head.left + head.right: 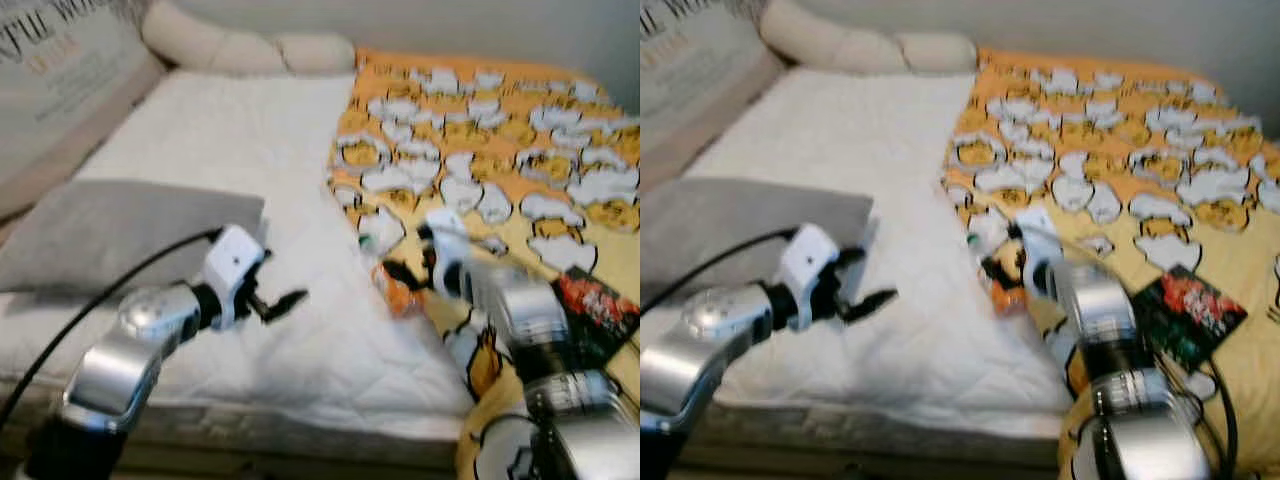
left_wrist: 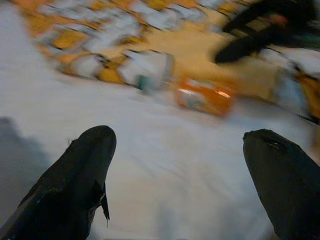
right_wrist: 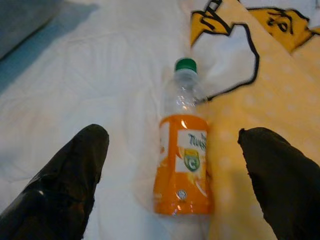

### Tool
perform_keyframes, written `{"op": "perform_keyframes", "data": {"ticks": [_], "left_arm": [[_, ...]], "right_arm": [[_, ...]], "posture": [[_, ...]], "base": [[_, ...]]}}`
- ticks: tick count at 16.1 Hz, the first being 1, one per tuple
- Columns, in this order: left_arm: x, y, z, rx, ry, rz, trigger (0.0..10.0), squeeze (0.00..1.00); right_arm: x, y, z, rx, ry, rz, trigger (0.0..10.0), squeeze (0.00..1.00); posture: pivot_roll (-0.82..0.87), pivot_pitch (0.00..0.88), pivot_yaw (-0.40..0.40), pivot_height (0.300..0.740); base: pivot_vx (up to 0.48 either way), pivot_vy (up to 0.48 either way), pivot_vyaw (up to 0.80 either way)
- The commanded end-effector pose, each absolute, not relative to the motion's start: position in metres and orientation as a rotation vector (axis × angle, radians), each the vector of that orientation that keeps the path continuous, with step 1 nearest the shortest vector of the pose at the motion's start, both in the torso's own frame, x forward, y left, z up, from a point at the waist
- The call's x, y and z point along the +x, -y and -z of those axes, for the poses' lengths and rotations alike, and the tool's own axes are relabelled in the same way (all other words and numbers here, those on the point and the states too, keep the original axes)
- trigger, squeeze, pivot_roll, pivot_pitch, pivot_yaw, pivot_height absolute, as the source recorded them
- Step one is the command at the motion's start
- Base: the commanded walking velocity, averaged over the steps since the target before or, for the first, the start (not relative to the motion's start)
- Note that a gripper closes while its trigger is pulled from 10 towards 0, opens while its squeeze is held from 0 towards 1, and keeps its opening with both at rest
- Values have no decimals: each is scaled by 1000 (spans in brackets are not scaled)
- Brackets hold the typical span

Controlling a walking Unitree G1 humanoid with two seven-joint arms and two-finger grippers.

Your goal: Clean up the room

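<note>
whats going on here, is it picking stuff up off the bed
The robot is leaning over a bed. Its right gripper, fingers open, hovers over an orange-labelled plastic bottle with a green cap, lying on its side where the white mattress pad meets the yellow cartoon-print blanket. The bottle is not yet grasped. The left gripper, also open, is held over the white pad beside a grey pillow. A dark packet lies on the blanket.

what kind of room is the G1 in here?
Most likely a bedroom. It faces a bed with a white quilted mattress pad, a grey pillow and a yellow cartoon-print blanket. An orange-labelled bottle lies on the bed below the right gripper's open fingers.
</note>
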State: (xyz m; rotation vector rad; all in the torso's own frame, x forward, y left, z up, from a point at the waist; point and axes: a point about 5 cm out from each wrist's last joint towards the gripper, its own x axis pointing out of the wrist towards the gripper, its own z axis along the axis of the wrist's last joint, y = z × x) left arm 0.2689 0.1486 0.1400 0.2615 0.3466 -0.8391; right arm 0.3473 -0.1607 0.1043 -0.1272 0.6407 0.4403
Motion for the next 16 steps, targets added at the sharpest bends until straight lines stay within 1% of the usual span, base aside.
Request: {"op": "perform_keyframes", "data": {"ticks": [1, 2, 3, 5, 7, 11, 12, 15, 16], "left_arm": [[270, -147, -137, 254, -388, 866, 10000, 0], [272, -146, -138, 253, -402, 871, 10000, 0], [278, -145, -138, 287, -421, 876, 10000, 0], [284, -145, -141, 300, -419, 858, 10000, 0], [286, -144, -145, 288, -404, 862, 10000, 0], [277, -143, -144, 328, -461, 961, 10000, 0], [274, -142, -143, 331, -474, 984, 10000, 0], [270, -141, -141, 337, -488, 998, 10000, 0], [269, -139, -142, 337, -488, 1011, 10000, 0]], "right_arm": [[345, 164, -96, -142, -685, -445, 10000, 1000], [349, 166, -96, -177, -696, -444, 10000, 1000], [358, 171, -97, -259, -731, -413, 10000, 1000], [369, 171, -106, -275, -715, -396, 10000, 1000], [373, 169, -111, -278, -705, -397, 10000, 1000], [372, 163, -101, -334, -784, -431, 10000, 1000], [368, 162, -95, -349, -817, -439, 10000, 0], [364, 157, -87, -339, -846, -448, 10000, 0], [363, 157, -83, -362, -843, -434, 10000, 0]], "posture": [[-11, 0, -16, 740], [-10, 0, -15, 740], [-6, 0, -13, 740], [3, 0, -12, 740], [8, 0, -12, 740], [20, 0, -11, 740], [19, 0, -9, 740], [20, 0, -5, 740], [26, 0, -9, 740]], "base": [[0, 0, 0], [0, 0, 0], [0, 0, 0], [0, 0, 0], [0, 0, 0], [0, 0, 0], [0, 0, 0], [0, 0, 0], [0, 0, 0]]}}
